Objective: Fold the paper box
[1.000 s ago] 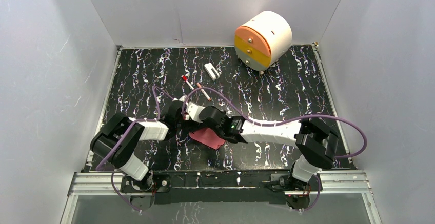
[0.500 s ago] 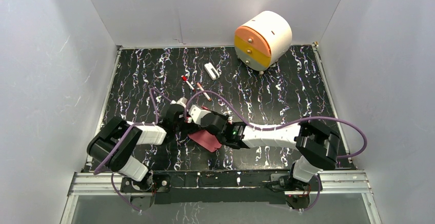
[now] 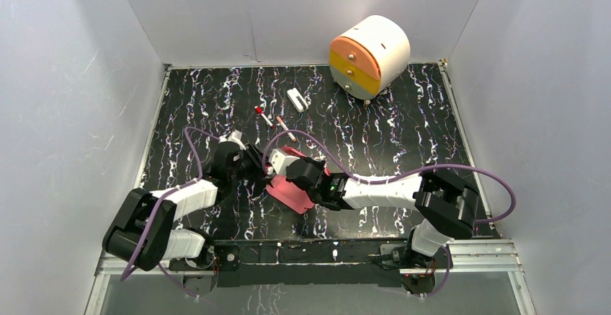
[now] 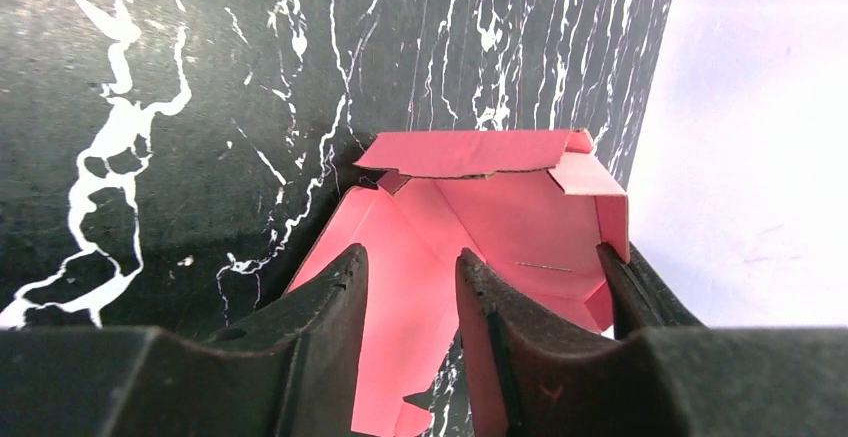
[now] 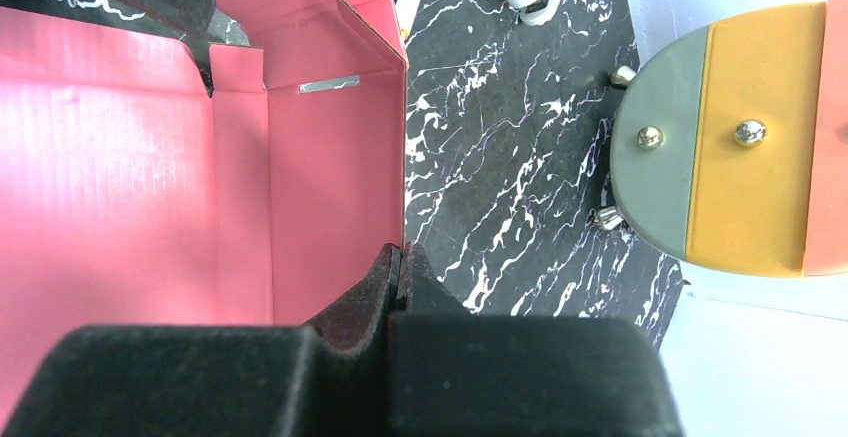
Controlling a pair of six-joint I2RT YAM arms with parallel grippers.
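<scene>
The pink-red paper box lies partly folded on the black marbled table, between the two arms. Its walls stand up in the left wrist view. In the right wrist view its pink inside fills the left half. My right gripper is shut on the edge of one upright wall, and from above it sits over the far right part of the box. My left gripper stands open just short of the box, with the card showing through the gap and nothing pinched. From above it is just left of the box.
A round white drawer unit with orange, yellow and grey fronts stands at the back right, close by in the right wrist view. A small white object and two thin pens lie behind the box. Grey walls enclose the table.
My left gripper has opened, let go of the box and drawn back to the left. My right gripper stays shut on the box, which has shifted slightly.
</scene>
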